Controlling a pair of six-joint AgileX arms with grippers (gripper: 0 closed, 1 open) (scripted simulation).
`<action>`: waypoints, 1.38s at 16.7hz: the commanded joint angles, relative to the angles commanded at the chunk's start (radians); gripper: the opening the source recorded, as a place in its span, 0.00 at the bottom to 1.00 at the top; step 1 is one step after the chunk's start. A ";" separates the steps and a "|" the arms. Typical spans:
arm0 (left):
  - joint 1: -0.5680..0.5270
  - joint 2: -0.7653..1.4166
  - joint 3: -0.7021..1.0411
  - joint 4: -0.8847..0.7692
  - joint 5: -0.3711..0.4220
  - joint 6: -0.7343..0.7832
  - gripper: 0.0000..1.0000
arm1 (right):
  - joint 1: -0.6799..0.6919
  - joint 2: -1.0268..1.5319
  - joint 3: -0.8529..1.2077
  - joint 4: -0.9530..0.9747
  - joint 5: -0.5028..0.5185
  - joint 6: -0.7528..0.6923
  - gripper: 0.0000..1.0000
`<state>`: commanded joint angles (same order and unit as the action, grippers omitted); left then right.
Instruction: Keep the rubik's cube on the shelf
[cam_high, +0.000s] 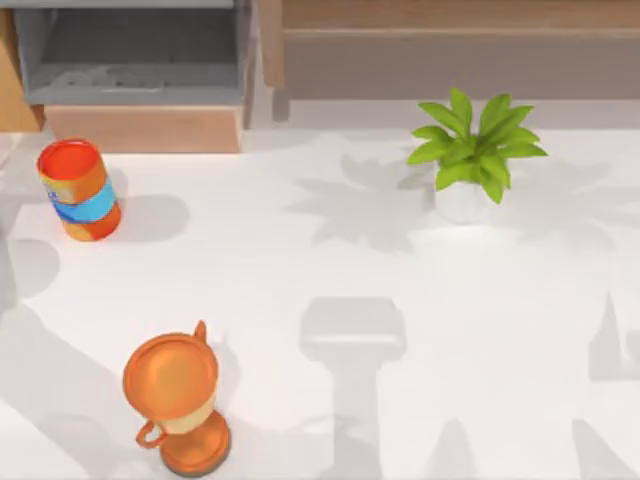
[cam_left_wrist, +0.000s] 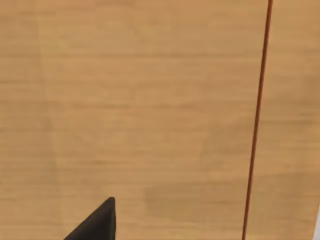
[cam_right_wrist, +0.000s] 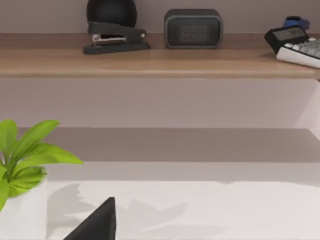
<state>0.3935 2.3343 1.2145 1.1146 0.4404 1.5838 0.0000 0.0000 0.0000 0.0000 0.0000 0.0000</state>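
Nearest me, at the bottom left of the top view, an orange trophy cup stands on the white table. Farther up at the left edge is an orange-and-blue can. Right of centre a potted plant sits close under the shelf. The shelf's long axis runs sideways across the upper right of the frame. A grey-lined open box takes the upper left.

The right gripper shows as a dark wedge at the lower edge of its wrist view, facing the shelf, with the plant off to one side. On the ledge I can make out a stapler, a small speaker and a calculator.

The left gripper looks straight at a wooden panel crossed by a thin red line. For both grippers I cannot tell whether they are spread or pressed together.

I cannot tell where the rubik's cube lies, or which way it is from either gripper. My judgement is that the right arm is better placed for the shelf, since it already faces it. Finding the cube comes first.
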 joint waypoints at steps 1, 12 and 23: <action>0.000 0.000 0.000 0.000 0.000 0.000 0.92 | 0.000 0.000 0.000 0.000 0.000 0.000 1.00; 0.000 0.000 0.000 0.000 0.000 0.000 0.10 | 0.000 0.000 0.000 0.000 0.000 0.000 1.00; 0.005 0.006 -0.005 -0.006 0.003 -0.005 0.00 | 0.000 0.000 0.000 0.000 0.000 0.000 1.00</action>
<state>0.3985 2.3404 1.2099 1.1084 0.4433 1.5793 0.0000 0.0000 0.0000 0.0000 0.0000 0.0000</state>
